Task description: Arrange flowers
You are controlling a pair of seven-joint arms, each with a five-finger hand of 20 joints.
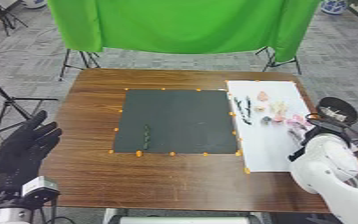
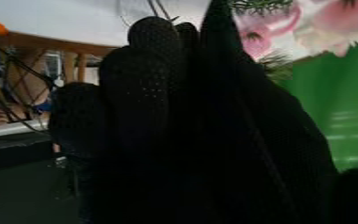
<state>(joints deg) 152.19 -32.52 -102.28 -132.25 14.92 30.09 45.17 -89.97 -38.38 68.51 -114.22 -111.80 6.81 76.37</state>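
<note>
My left hand (image 1: 29, 145) is off the table's left side, fingers straight and empty. At the right edge of the white sheet (image 1: 269, 160), my right hand (image 1: 316, 132) is beside the pink and pale flowers (image 1: 278, 109). Two dark green sprigs (image 1: 244, 110) lie left of the flowers. Another green sprig (image 1: 146, 136) lies upright on the dark mat (image 1: 180, 120). In the right wrist view, my right hand (image 2: 149, 115) has curled fingers, with pink blossoms (image 2: 344, 20), a green sprig (image 2: 262, 6) and thin stems beyond them.
The brown table (image 1: 158, 180) carries orange markers (image 1: 139, 153) around the mat. A black round container (image 1: 337, 111) stands at the table's right edge. A green cloth (image 1: 184, 25) hangs beyond the far edge, and a tripod (image 1: 11, 107) stands at the left.
</note>
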